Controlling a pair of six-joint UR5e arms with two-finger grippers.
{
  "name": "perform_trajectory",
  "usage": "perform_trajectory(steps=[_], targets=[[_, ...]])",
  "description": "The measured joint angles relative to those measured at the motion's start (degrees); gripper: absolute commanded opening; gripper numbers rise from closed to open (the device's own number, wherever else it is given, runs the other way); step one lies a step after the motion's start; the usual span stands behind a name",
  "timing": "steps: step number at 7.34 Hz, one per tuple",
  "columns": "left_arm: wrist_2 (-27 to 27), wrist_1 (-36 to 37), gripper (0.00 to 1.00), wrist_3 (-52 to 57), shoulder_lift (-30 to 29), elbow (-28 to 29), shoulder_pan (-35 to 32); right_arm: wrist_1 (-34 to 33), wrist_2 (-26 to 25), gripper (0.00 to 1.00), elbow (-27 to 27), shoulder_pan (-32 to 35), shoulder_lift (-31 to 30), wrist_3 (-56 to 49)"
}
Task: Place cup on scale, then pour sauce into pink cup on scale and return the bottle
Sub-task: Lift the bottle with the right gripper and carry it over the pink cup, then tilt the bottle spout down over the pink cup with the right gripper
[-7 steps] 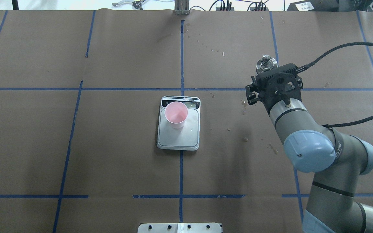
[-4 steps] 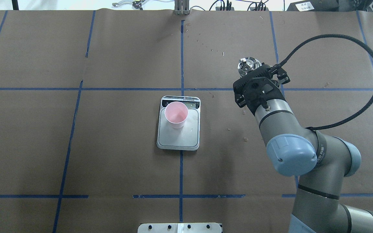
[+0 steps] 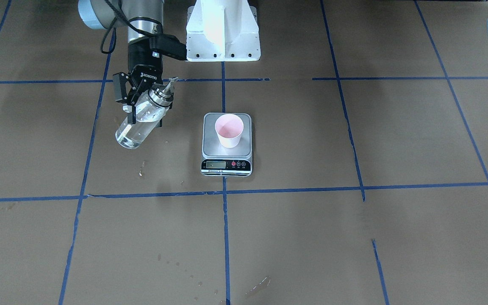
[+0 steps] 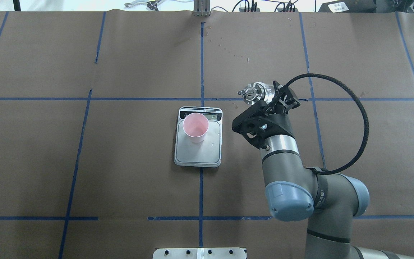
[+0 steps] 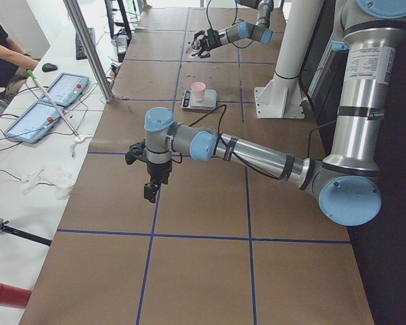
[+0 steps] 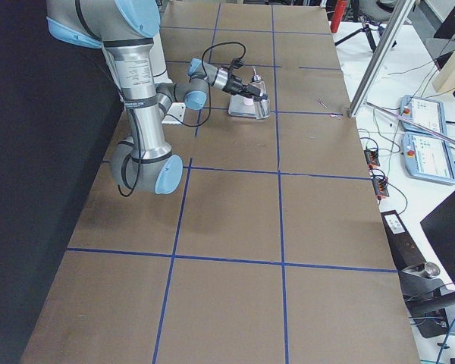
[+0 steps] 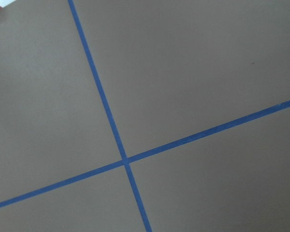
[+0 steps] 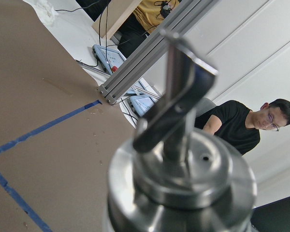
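The pink cup [image 3: 228, 130] stands upright on the silver scale [image 3: 211, 146] at the table's centre; both also show in the overhead view, the cup [image 4: 195, 127] on the scale [image 4: 199, 154]. My right gripper [image 3: 144, 115] is shut on the clear glass bottle [image 3: 135, 132] and holds it tilted in the air beside the scale, apart from the cup. In the overhead view the bottle's metal cap and spout [image 4: 252, 92] point toward the scale ahead of the right gripper [image 4: 273, 97]. The right wrist view shows the cap and spout [image 8: 183, 159] close up. My left gripper [image 5: 149, 184] hangs far off; it is open and empty.
The white robot base [image 3: 223, 29] stands behind the scale. Wet spots [image 3: 141, 171] mark the brown paper near the bottle. An aluminium post [image 5: 88, 47], tablets [image 5: 64, 88] and a person [image 8: 246, 128] are beyond the table's far edge.
My right arm has swung toward the scale with the bottle, which now tilts with its spout pointing at the scale. Cup and scale have not moved.
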Motion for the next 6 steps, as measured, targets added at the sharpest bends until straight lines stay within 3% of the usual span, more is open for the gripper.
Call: perform_trajectory(steps=[3, 6], targets=[[-5.8, -0.4, 1.0, 0.2, 1.4, 2.5, -2.9, -0.3, -4.1, 0.0, -4.4, -1.3, 1.9, -2.8], [-7.0, -3.8, 1.0, 4.6, 3.4, 3.2, -4.1, -0.9, -8.2, 0.0, -11.4, -2.1, 6.2, -5.7]])
